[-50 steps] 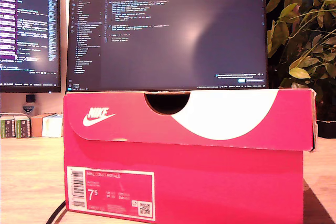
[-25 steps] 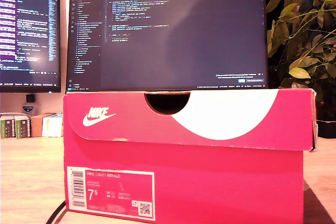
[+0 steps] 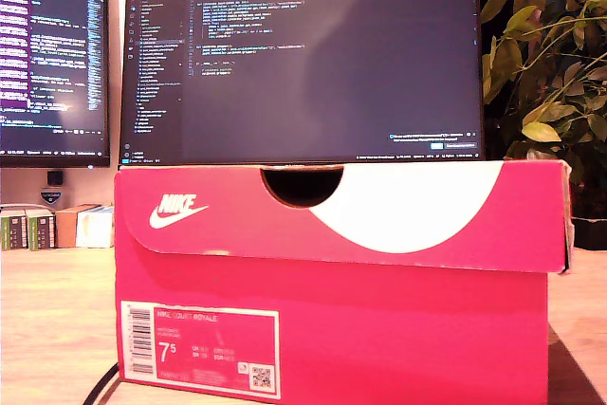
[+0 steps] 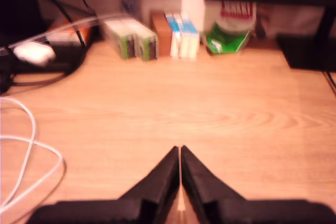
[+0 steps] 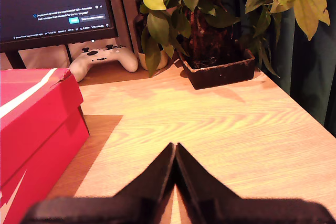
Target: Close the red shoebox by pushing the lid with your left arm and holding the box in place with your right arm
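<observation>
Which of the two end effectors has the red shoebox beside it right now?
My second end effector: its wrist view shows the red shoebox close by. My first end effector sees no shoebox.

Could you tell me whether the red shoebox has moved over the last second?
No. The red shoebox keeps its lid edge at the same spot under the monitor in the exterior view.

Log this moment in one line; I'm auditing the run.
shoebox: lid down | first gripper: shut, empty | second gripper: shut, beside box
</observation>
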